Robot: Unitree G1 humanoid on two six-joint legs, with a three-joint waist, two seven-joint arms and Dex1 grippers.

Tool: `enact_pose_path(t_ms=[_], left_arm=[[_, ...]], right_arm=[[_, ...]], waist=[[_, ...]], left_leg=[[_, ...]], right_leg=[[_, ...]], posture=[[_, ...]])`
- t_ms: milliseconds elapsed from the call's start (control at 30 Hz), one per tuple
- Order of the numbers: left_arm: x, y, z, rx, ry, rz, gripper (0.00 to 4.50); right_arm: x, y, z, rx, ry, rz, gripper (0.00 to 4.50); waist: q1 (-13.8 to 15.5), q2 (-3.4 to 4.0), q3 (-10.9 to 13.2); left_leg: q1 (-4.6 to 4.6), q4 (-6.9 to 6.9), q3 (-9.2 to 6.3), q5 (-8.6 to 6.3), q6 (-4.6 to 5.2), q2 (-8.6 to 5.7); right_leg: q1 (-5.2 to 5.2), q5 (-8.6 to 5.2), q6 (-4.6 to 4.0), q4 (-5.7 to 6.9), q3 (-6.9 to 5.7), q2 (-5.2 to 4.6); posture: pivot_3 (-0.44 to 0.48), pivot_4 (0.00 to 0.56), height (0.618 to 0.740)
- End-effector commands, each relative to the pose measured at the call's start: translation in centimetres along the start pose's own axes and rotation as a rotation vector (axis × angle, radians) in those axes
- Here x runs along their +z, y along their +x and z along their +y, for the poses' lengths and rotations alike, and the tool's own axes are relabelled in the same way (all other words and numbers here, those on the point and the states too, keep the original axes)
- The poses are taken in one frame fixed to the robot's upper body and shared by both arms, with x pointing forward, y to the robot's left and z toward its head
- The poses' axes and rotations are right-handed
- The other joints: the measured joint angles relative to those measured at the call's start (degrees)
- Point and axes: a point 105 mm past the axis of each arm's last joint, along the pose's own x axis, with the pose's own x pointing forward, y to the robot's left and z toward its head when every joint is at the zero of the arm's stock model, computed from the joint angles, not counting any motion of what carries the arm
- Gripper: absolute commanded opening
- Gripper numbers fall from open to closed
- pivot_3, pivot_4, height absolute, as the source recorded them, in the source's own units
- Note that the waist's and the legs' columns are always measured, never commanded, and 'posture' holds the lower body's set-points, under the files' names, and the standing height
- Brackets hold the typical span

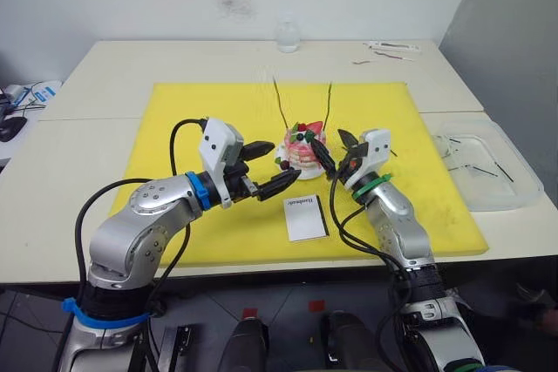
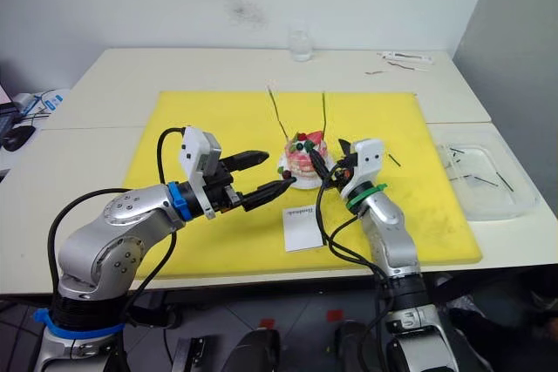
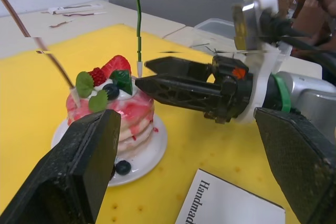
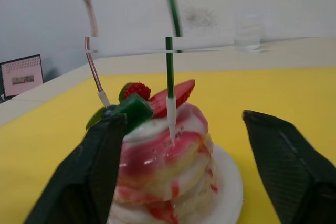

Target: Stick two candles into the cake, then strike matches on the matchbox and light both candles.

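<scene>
The small pink-and-red cake point(image 1: 302, 149) stands on its white plate point(image 3: 152, 150) in the middle of the yellow mat point(image 1: 192, 102). Two thin candles stand stuck in its top, one leaning left point(image 1: 281, 104) and one nearly upright point(image 1: 327, 104). My left gripper point(image 1: 287, 160) is open just left of the cake and holds nothing. My right gripper point(image 1: 336, 149) is open close against the cake's right side, also holding nothing. The white matchbox point(image 1: 305, 217) lies flat on the mat in front of the cake. Short dark matches point(image 1: 485, 171) lie in the tray at the right.
A clear plastic tray point(image 1: 514, 193) sits off the mat's right edge. One short dark stick point(image 1: 392, 152) lies on the mat right of my right gripper. At the table's back stand a clear glass point(image 1: 288, 37) and some small white items point(image 1: 392, 46).
</scene>
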Motion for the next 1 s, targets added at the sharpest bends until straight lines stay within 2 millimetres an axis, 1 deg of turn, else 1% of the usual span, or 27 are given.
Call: enact_pose_path(t_ms=[33,133,233,333,367,433,500,533,567,600,633,700,833,900,933,1000], left_arm=[[0.9,-0.3,0.1,-0.022,0.050,-0.008,4.50],[0.9,-0.6,0.5,-0.043,0.062,0.013,4.50],[0.6,-0.9,0.7,-0.090,0.024,0.050,4.50],[-0.5,-1.8,0.9,-0.147,-0.097,0.157,4.50],[-0.7,-2.0,1.1,-0.154,-0.166,0.200,4.50],[-0.8,-2.3,1.3,-0.163,-0.260,0.246,4.50],[-0.6,-2.5,1.9,-0.173,-0.487,0.298,4.50],[-0.9,-2.8,1.9,-0.186,-0.621,0.358,4.50],[-1.0,-3.1,1.5,-0.244,-0.744,0.408,4.50],[-1.1,-3.4,1.2,-0.280,-0.817,0.435,4.50],[-1.5,-3.2,1.6,-0.284,-0.910,0.455,4.50],[-2.4,-2.7,2.1,-0.253,-1.005,0.486,4.50],[-3.2,-1.9,2.2,-0.226,-1.101,0.521,4.50],[-4.0,-1.5,1.6,-0.230,-1.127,0.547,4.50],[-4.6,-1.3,0.9,-0.245,-1.148,0.561,4.50],[-5.1,-1.2,0.1,-0.260,-1.174,0.572,4.50]], right_arm=[[3.2,-0.6,0.6,0.072,-0.042,-0.072,4.48],[4.0,-1.7,0.6,0.132,-0.085,-0.046,4.48],[4.0,-3.3,1.5,0.297,-0.142,0.058,4.48],[2.5,-5.6,2.2,0.476,-0.276,0.241,3.91],[2.0,-6.4,2.0,0.520,-0.334,0.304,3.58],[1.4,-7.1,1.9,0.563,-0.396,0.369,2.85],[0.8,-7.8,1.6,0.604,-0.449,0.444,2.17],[0.5,-8.2,1.5,0.623,-0.481,0.480,1.82],[0.1,-8.5,1.4,0.645,-0.502,0.509,1.44],[-0.2,-8.6,1.4,0.659,-0.514,0.524,1.11],[-0.7,-8.7,1.3,0.658,-0.518,0.543,0.69],[-1.4,-8.6,1.1,0.645,-0.530,0.556,0.02],[-2.3,-8.3,0.9,0.620,-0.527,0.574,0.02],[-2.8,-8.2,0.8,0.604,-0.527,0.584,0.02],[-2.9,-8.2,0.8,0.598,-0.529,0.586,0.02],[-2.9,-8.2,0.8,0.592,-0.532,0.587,0.02]], waist=[[0.00,0.00,0.00],[0.14,0.00,0.00],[0.14,0.00,0.00],[0.10,0.00,0.01],[0.08,0.00,0.01],[0.06,-0.02,0.02],[0.03,-0.06,0.04],[0.02,-0.08,0.05],[-0.03,-0.09,0.06],[-0.12,-0.10,0.06],[-0.27,-0.10,0.06],[-0.43,-0.10,0.06],[-0.40,-0.11,0.07],[-0.37,-0.11,0.07],[-0.27,-0.11,0.07],[-0.17,-0.11,0.07]], left_leg=[[-0.01,0.00,0.00,0.00,0.00,0.00],[-0.02,0.00,-0.01,0.00,0.00,-0.01],[-0.01,0.00,0.01,0.00,0.00,-0.01],[-0.01,0.00,0.02,0.00,0.01,-0.02],[-0.02,-0.01,0.01,-0.01,0.01,-0.02],[-0.01,-0.01,-0.02,-0.01,0.01,0.00],[-0.01,0.01,-0.03,-0.01,0.01,0.00],[-0.01,0.03,-0.05,-0.01,0.01,0.01],[-0.03,0.04,-0.08,-0.01,0.02,-0.02],[-0.04,0.05,-0.08,0.00,0.02,-0.02],[-0.03,0.05,-0.10,-0.01,0.01,-0.02],[-0.03,0.01,-0.09,-0.01,0.01,-0.03],[-0.06,-0.02,-0.12,-0.01,0.01,-0.02],[-0.10,-0.01,-0.13,-0.01,0.01,-0.02],[-0.09,-0.01,-0.12,-0.01,0.00,-0.03],[-0.07,0.00,-0.11,-0.01,0.00,-0.07]], right_leg=[[0.00,0.00,0.00,-0.01,0.00,0.00],[0.01,-0.02,-0.03,-0.03,-0.02,-0.01],[0.01,-0.08,-0.14,-0.05,-0.01,-0.02],[0.01,-0.12,-0.19,-0.06,-0.01,-0.03],[0.00,-0.14,-0.21,-0.05,-0.03,-0.02],[-0.01,-0.16,-0.23,-0.04,-0.08,0.00],[-0.01,-0.16,-0.23,-0.03,-0.09,0.01],[-0.01,-0.16,-0.23,-0.03,-0.11,0.01],[0.00,-0.16,-0.21,-0.02,-0.13,0.02],[0.00,-0.16,-0.20,-0.02,-0.15,0.03],[0.01,-0.16,-0.19,-0.04,-0.15,0.03],[-0.01,-0.03,0.07,-0.04,-0.13,0.00],[-0.06,-0.01,0.11,-0.01,-0.12,-0.02],[-0.09,-0.01,0.11,0.00,-0.12,-0.04],[-0.10,-0.01,0.11,0.02,-0.12,-0.05],[-0.08,0.00,0.11,0.04,-0.10,-0.14]], posture=[[0.000,0.150,0.740],[0.000,0.150,0.740],[0.000,0.150,0.740],[0.000,0.150,0.740],[0.000,0.150,0.740],[0.000,0.150,0.740],[0.000,0.150,0.740],[0.000,0.150,0.740],[0.000,0.150,0.740],[0.000,0.150,0.740],[0.000,0.150,0.740],[0.000,0.150,0.740],[0.000,0.150,0.740],[0.000,0.150,0.740],[0.000,0.150,0.740],[0.000,0.150,0.740]])
